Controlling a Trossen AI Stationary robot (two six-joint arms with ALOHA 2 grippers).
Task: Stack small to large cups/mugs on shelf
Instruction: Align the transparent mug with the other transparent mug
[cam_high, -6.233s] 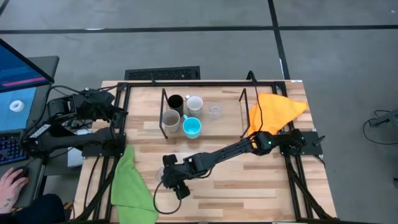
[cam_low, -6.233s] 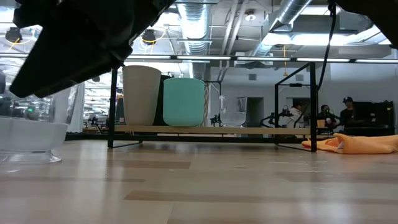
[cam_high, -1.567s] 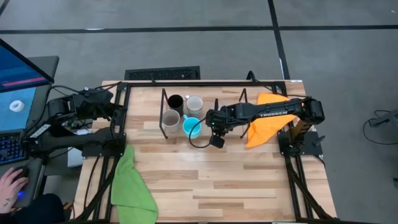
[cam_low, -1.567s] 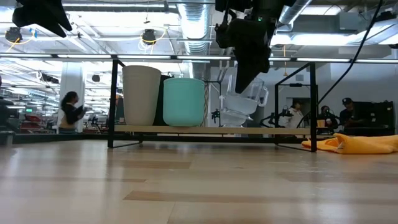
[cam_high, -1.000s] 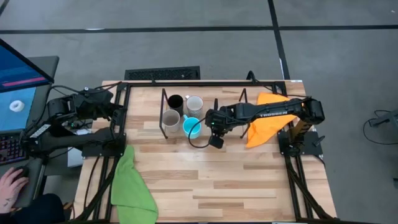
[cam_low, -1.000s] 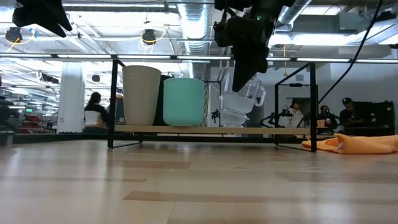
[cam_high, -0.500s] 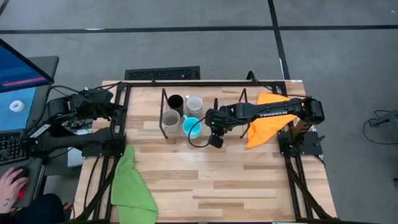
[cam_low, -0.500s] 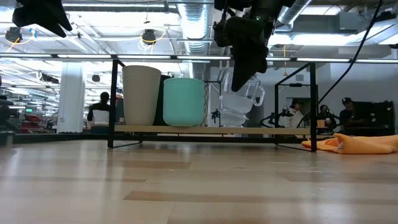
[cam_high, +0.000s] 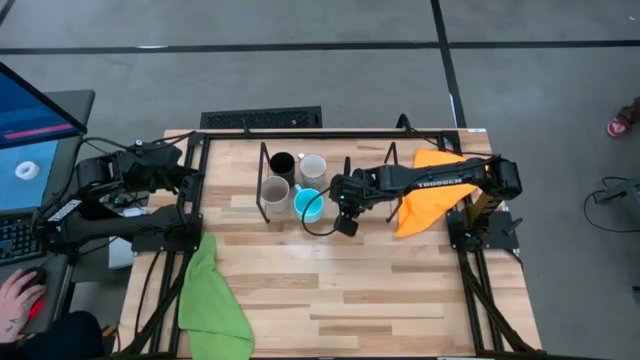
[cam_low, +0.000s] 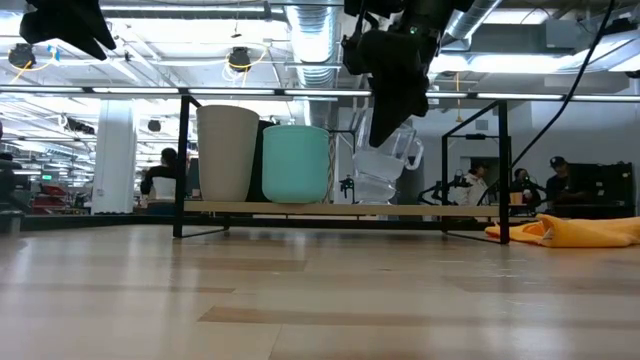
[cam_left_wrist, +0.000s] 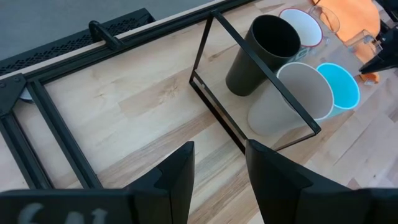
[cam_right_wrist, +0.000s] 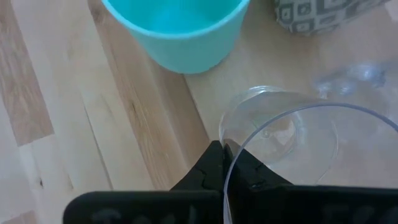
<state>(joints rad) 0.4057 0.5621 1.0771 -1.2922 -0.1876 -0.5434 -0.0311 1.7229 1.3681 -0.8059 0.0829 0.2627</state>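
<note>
The right gripper, at the high view's centre, pinched the rim of 1 clear glass cup, tilted and held directly above the second glass cup on the shelf. The light blue mug stood just left. The left gripper, fingers spread, waited far left.

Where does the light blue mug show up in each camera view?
High view: light blue mug on the shelf, front row, just left of the right gripper.
Low view: teal shape on the shelf board, beside the beige mug.
Left wrist view: far right.
Right wrist view: top centre.
Shared landmark: the beige mug beside it.
</note>
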